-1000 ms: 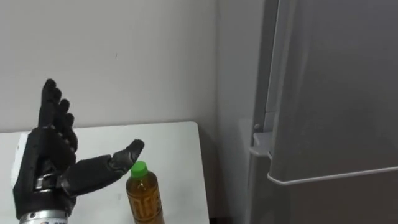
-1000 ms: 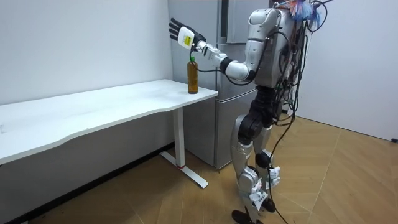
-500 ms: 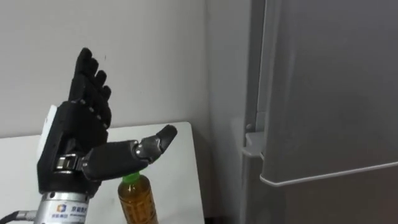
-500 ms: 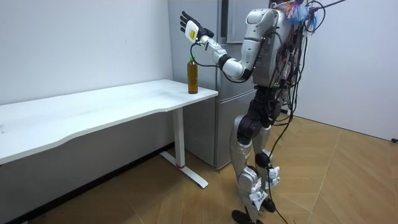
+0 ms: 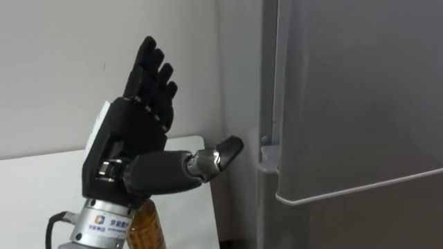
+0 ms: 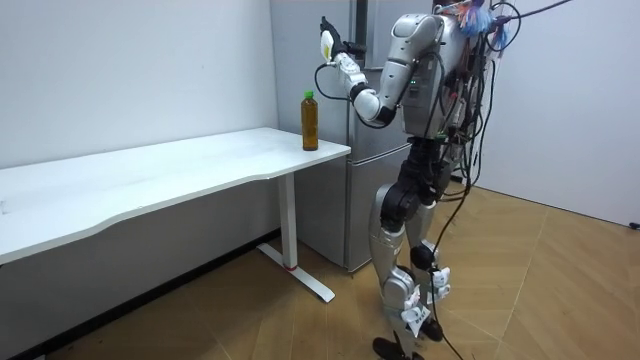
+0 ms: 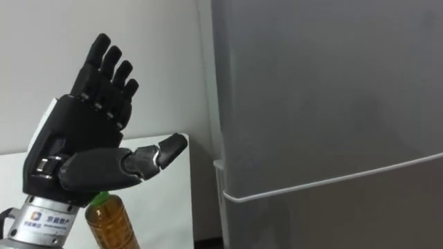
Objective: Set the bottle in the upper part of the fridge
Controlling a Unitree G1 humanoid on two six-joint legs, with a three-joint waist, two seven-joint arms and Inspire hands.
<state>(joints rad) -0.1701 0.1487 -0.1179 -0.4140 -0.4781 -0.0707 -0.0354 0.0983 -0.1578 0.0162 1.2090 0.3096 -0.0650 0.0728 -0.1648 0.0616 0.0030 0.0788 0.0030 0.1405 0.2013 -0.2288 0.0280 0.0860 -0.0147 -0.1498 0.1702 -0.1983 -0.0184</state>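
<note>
White table [image 6: 150, 180], bottle [image 7: 111, 221] upright below left hand [image 5: 128, 145], fingers [image 5: 149, 69] straight, apart.

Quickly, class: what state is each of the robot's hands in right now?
Left hand: open, fingers straight, raised beside the fridge, holding nothing.
Right hand: cannot be told.
</note>
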